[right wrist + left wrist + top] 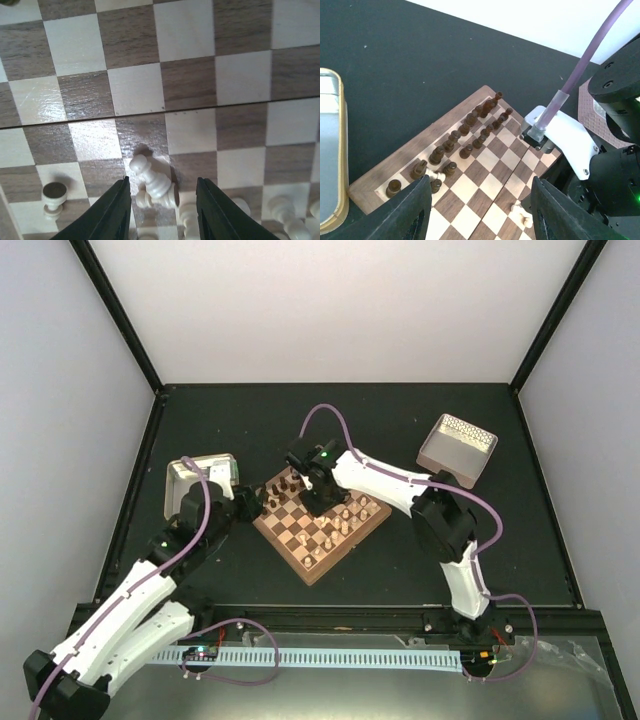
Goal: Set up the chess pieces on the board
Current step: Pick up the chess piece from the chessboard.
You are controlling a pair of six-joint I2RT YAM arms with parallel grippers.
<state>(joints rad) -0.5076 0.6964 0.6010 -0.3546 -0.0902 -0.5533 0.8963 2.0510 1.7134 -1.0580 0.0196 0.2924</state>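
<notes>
Right gripper [161, 212] spread, holding nothing; pale pawn [152, 180] lies tipped between its fingers, head angled up-left across the board [240, 75]. Left gripper [480, 205] also spread, farther off

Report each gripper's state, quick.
Left gripper: open, empty, by the board.
Right gripper: open, a pale pawn tilted between its jaws, not gripped.

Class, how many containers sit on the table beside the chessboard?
2: a metal tray left of the board; a pinkish bin to its far right. None appears hidden.
</notes>
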